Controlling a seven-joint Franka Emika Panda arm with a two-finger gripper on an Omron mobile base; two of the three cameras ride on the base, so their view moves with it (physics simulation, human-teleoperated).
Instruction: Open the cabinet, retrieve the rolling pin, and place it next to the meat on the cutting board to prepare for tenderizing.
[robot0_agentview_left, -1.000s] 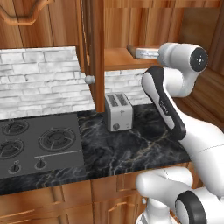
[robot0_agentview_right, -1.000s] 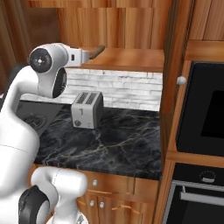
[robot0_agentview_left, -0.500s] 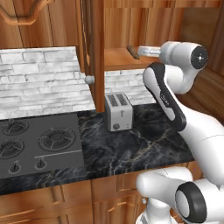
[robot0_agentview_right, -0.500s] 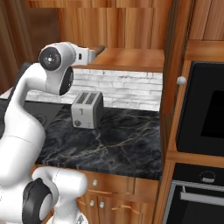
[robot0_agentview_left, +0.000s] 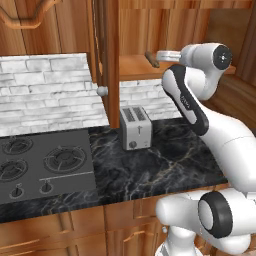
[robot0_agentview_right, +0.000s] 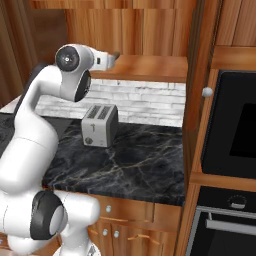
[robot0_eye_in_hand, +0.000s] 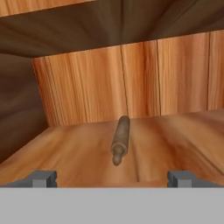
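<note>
In the hand view the rolling pin (robot0_eye_in_hand: 120, 139) lies at frame centre on the open cabinet's (robot0_agentview_left: 108, 75) shelf, its long axis pointing almost straight away, one handle end nearest. The gripper (robot0_eye_in_hand: 112, 178) holds its jaws spread wide, empty, just short of it.

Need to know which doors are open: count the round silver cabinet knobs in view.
Several: one knob on the open door left of the toaster, another knob on the door beside the oven, more below the counter. Others may be hidden.
</note>
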